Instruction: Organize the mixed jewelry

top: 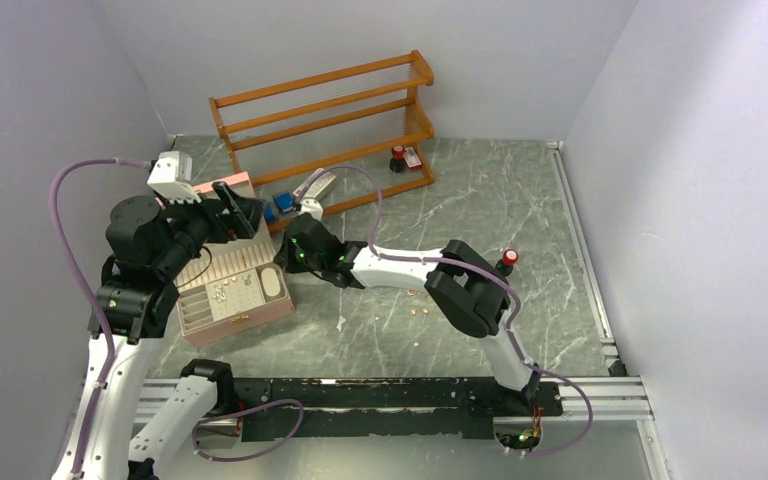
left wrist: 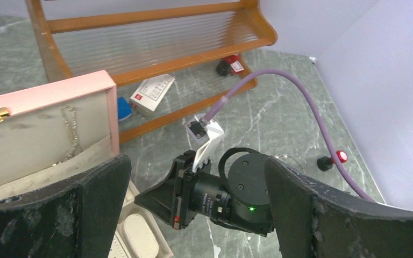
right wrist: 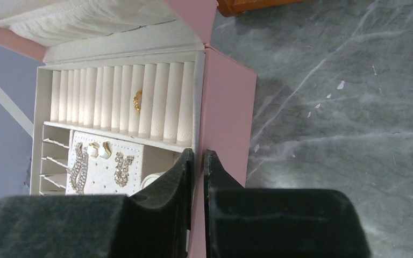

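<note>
A wooden rack (top: 330,120) stands behind the open pink box (right wrist: 226,107), with blue blocks (top: 282,205) at its foot. A gold ring (right wrist: 137,100) sits in the box's white rolls, sparkly earrings (right wrist: 122,166) on its card, gold bits (top: 420,312) loose on the table. My right claw (right wrist: 198,161), nearly together, hangs at the box's side wall, the ring just ahead; my left claw (left wrist: 196,161) gapes wide.

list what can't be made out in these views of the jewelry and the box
- Loose jewelry on the table, top view: too small to tell rings from earrings.
- Near end of the pink box, right wrist view: hidden behind the right gripper.
- Box trays, left wrist view: mostly blocked by the left gripper.
</note>
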{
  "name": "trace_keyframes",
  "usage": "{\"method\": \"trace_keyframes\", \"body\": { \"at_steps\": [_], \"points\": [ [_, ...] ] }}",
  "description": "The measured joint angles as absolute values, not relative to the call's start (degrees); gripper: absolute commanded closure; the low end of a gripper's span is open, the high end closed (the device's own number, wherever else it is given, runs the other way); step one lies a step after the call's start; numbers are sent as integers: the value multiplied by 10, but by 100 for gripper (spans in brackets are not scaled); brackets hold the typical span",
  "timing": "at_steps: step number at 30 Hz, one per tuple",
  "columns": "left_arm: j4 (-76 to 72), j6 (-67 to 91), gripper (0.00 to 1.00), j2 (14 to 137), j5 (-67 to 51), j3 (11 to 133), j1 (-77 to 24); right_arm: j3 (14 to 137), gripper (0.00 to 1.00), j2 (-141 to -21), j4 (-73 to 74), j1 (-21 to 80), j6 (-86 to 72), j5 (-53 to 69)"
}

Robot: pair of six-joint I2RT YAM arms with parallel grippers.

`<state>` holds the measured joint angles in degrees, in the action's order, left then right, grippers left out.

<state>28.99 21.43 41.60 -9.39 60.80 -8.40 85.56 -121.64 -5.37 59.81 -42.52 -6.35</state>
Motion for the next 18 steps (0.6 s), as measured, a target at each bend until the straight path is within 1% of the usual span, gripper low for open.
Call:
{"method": "trace_keyframes", "body": {
  "at_steps": [6, 11, 18],
  "points": [
    [275, 214, 2, 416, -146, 602, -84, 825, 100, -1197, -64, 604, -426, -99],
    [267, 214, 2, 417, -168, 600, -84, 777, 100, -1157, -58, 597, -419, -110],
    [261, 220, 2, 416, -171, 592, -84, 670, 99, -1067, -50, 559, -404, -103]
  ]
}}
